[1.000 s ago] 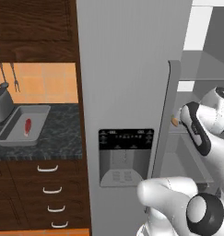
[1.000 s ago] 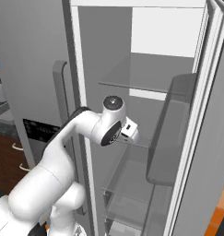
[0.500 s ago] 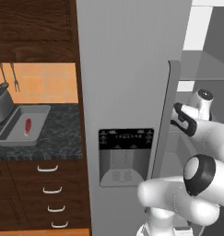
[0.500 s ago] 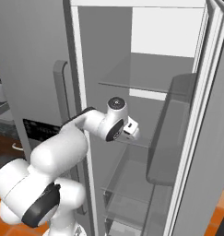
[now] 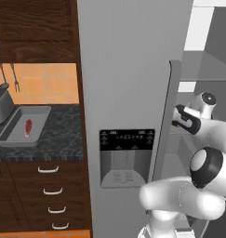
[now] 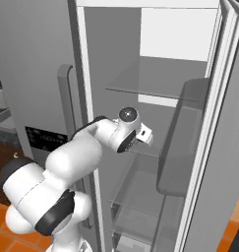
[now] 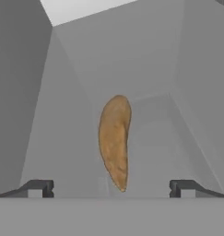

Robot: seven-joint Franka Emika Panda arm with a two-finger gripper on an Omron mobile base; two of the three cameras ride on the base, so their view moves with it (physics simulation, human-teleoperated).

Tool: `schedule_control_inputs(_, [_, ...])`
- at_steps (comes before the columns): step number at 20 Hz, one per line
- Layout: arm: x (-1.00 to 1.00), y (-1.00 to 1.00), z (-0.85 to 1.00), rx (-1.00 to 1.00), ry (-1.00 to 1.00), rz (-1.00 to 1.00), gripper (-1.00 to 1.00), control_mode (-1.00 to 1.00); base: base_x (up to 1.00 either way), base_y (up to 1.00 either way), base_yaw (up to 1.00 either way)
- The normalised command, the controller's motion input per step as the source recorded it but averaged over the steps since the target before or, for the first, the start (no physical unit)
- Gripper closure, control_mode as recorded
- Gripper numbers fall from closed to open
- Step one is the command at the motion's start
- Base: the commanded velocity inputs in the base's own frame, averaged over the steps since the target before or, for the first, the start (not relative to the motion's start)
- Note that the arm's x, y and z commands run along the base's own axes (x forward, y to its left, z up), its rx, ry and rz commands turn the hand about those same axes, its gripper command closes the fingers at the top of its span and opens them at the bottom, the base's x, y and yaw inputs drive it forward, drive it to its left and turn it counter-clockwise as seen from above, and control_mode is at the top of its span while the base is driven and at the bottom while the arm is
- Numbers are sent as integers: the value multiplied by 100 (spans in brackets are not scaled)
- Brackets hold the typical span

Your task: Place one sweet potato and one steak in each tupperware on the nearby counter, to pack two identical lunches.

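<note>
In the hand view a tan-orange sweet potato (image 7: 114, 140) lies lengthwise on a grey fridge shelf, straight ahead of my gripper (image 7: 112, 189). The gripper is open, its two dark fingertips (image 7: 39, 188) set wide on either side of the potato's near end and short of it, holding nothing. My arm's wrist (image 6: 127, 129) reaches into the open fridge at mid height. On the dark counter to the left, a pale grey tupperware (image 5: 38, 117) holds a small red steak (image 5: 28, 126).
The closed fridge door with its dispenser panel (image 5: 126, 158) stands between the counter and the open compartment. The open door with a grey bin (image 6: 179, 142) hangs at the right. Glass shelves (image 6: 140, 81) sit above and below the hand. A grey utensil pot (image 5: 0, 106) borders the tupperware.
The arm's elbow and lower links have swung around and risen while the hand stayed inside the fridge at the same shelf. The gripper stayed open.
</note>
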Motion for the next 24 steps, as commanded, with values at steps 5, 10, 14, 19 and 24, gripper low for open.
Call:
schedule_control_inputs(5, [39,-50,-12,8,12,6,-100,-100,0,0,0])
schedule_control_inputs(10, [41,20,-20,1,24,0,-100,-100,0,0,0])
schedule_control_inputs(14, [25,24,-55,0,19,0,-100,-100,0,0,0])
schedule_control_inputs(19, [31,5,-77,0,9,0,100,-100,0,0,0])
schedule_control_inputs(24, [8,-17,-47,6,0,2,100,-100,0,0,0])
